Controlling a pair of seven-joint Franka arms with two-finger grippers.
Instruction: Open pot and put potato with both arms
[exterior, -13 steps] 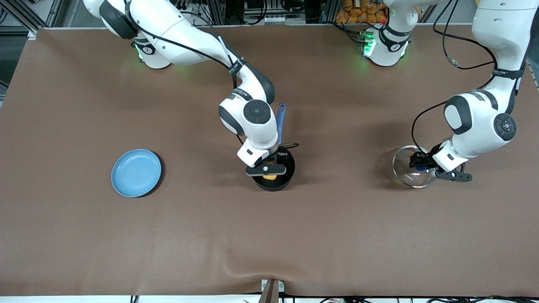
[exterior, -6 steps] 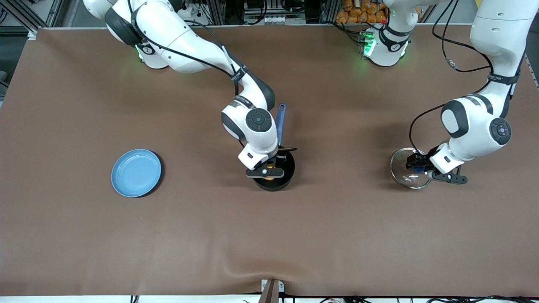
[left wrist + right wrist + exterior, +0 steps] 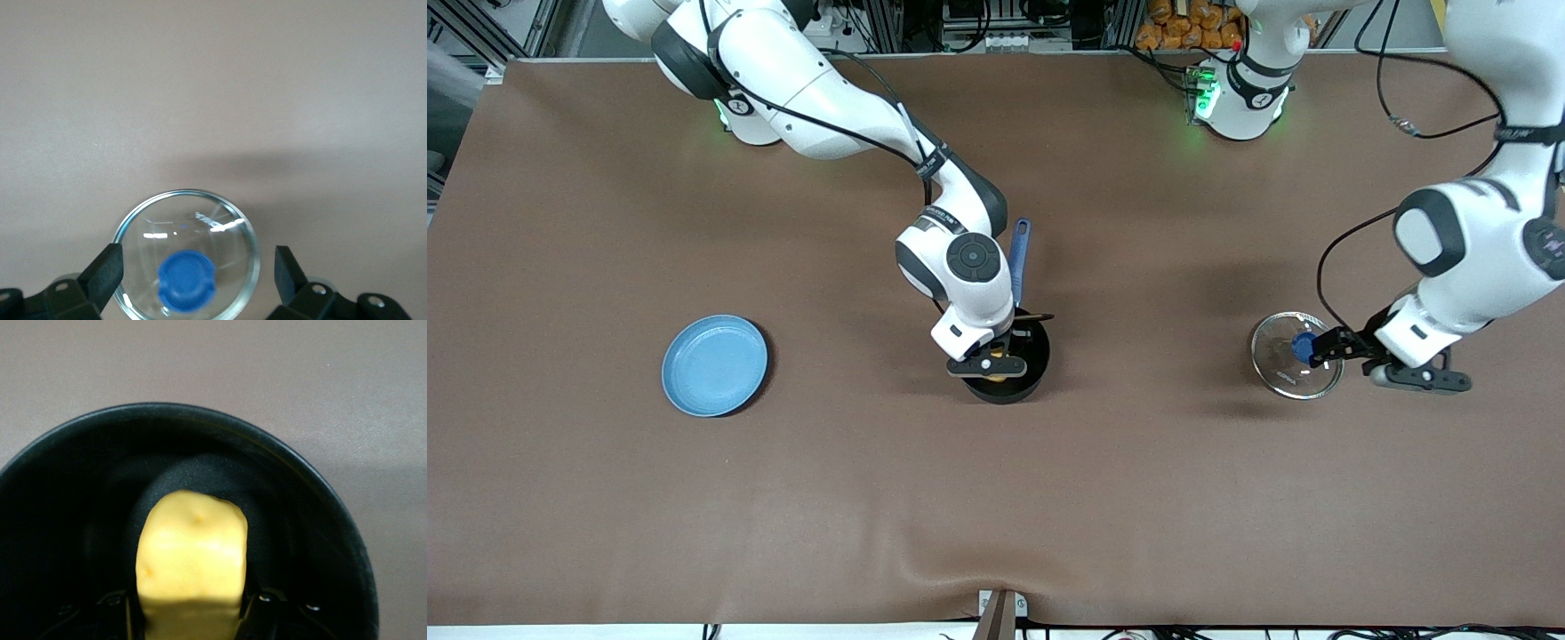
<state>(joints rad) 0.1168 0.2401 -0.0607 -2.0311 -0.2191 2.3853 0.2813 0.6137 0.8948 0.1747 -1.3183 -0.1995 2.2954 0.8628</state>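
Note:
The black pot (image 3: 1033,372) stands uncovered mid-table, its blue handle (image 3: 1020,258) pointing toward the robot bases. My right gripper (image 3: 989,361) is down inside the pot and shut on the yellow potato (image 3: 192,553). Its fingers (image 3: 265,605) press both sides of the potato, low in the pot (image 3: 320,520). The glass lid (image 3: 1285,373) with its blue knob (image 3: 1303,345) lies flat on the table toward the left arm's end. My left gripper (image 3: 1321,350) is open well above the lid. In the left wrist view the lid (image 3: 227,230) shows between the spread fingers (image 3: 107,270).
A flat light-blue plate (image 3: 714,364) lies toward the right arm's end of the table. The brown cloth has a fold at the edge nearest the front camera (image 3: 960,556).
My left gripper has let go of the lid's knob and drawn back toward the left arm's end; the lid stays on the table. My right gripper sank slightly deeper into the pot with the potato.

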